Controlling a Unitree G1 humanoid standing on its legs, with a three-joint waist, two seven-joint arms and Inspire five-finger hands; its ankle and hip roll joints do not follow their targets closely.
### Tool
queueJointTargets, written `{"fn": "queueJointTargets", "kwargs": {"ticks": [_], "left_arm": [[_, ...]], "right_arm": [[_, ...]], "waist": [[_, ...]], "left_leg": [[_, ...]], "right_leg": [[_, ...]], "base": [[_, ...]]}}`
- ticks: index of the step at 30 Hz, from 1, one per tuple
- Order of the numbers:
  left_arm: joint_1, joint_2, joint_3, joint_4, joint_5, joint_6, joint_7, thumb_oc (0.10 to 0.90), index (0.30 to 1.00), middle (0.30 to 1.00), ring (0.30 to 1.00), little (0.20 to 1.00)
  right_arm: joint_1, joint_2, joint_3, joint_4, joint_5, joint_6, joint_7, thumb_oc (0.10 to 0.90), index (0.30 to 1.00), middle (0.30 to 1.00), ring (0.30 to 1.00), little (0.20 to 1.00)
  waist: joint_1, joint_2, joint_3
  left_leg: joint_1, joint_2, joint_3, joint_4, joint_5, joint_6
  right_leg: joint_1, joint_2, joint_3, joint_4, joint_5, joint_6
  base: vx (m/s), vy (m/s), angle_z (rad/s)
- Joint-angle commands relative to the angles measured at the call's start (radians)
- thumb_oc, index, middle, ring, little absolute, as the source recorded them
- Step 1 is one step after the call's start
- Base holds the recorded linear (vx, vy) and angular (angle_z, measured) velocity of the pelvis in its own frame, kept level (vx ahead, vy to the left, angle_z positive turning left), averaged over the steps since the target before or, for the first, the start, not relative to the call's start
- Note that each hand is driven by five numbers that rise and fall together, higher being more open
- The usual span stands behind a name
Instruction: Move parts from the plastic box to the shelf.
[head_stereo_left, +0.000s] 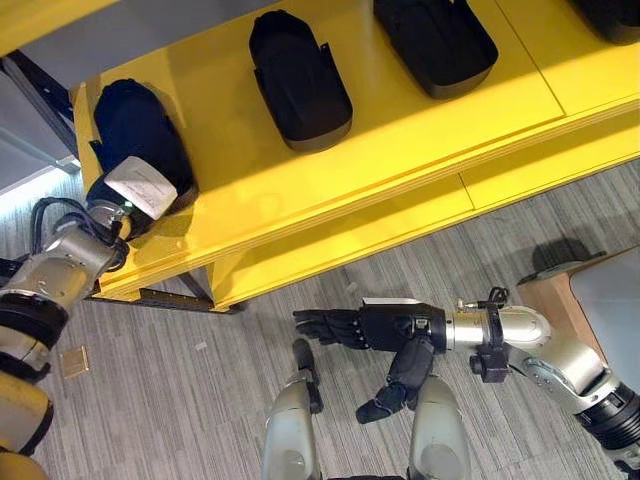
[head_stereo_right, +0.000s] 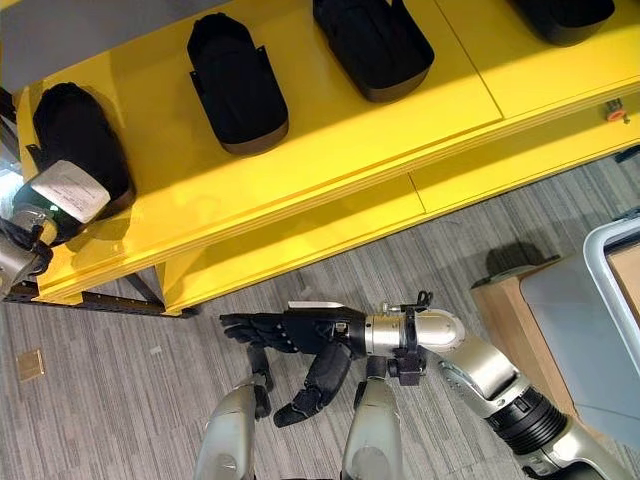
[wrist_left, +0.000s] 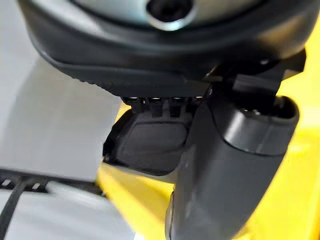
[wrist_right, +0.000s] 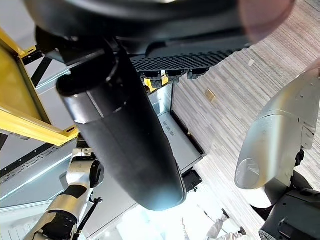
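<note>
Parts lie in a row on the yellow shelf (head_stereo_left: 400, 150). The leftmost part (head_stereo_left: 135, 135), at the shelf's corner, meets the left hand (head_stereo_left: 135, 190), whose fingers are spread wide. The right hand (head_stereo_left: 375, 328) hangs over the floor (head_stereo_left: 180, 400), fingers straight, holding nothing. Further parts are cut off at the upper edge.

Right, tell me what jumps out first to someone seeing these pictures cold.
The bright yellow shelf running across the upper part of the head views catches the eye first, with a row of black parts lying on it. At its left end the left hand rests against the leftmost black part, which sits near the shelf's edge. Lower down, the right hand hangs open and empty over the grey striped floor.
</note>
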Motion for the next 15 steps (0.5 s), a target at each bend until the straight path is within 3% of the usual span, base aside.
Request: {"fn": "queueJointTargets", "kwargs": {"ticks": [1, 7, 15], "left_arm": [[-0.029, 0.006, 0.047, 0.077, 0.09, 0.083, 0.049, 0.9, 1.0, 1.0, 1.0, 1.0], [-0.094, -0.011, 0.018, 0.074, 0.142, 0.092, 0.098, 0.9, 1.0, 1.0, 1.0, 1.0], [-0.133, -0.024, 0.005, 0.059, 0.104, 0.098, 0.122, 0.9, 1.0, 1.0, 1.0, 1.0]], "right_arm": [[-0.041, 0.047, -0.015, -0.097, 0.076, -0.051, 0.021, 0.9, 1.0, 1.0, 1.0, 1.0], [-0.047, 0.049, -0.012, -0.095, 0.088, -0.04, 0.026, 0.9, 1.0, 1.0, 1.0, 1.0], [-0.039, 0.052, -0.02, -0.089, 0.081, -0.036, 0.039, 0.9, 1.0, 1.0, 1.0, 1.0]], "waist": [[-0.002, -0.025, -0.073], [-0.011, -0.028, -0.078], [-0.016, -0.032, -0.08]], "left_leg": [[0.01, 0.009, -0.011, 0.038, -0.057, -0.013], [0.011, 0.013, -0.006, 0.042, -0.058, -0.014], [0.013, 0.012, -0.005, 0.043, -0.059, -0.013]], "right_leg": [[0.047, -0.027, -0.025, -0.066, 0.048, 0.014], [0.043, -0.029, -0.023, -0.06, 0.048, 0.013], [0.042, -0.03, -0.021, -0.058, 0.05, 0.013]], "base": [[0.0, 0.0, 0.0], [0.0, 0.0, 0.0], [0.0, 0.0, 0.0]]}}
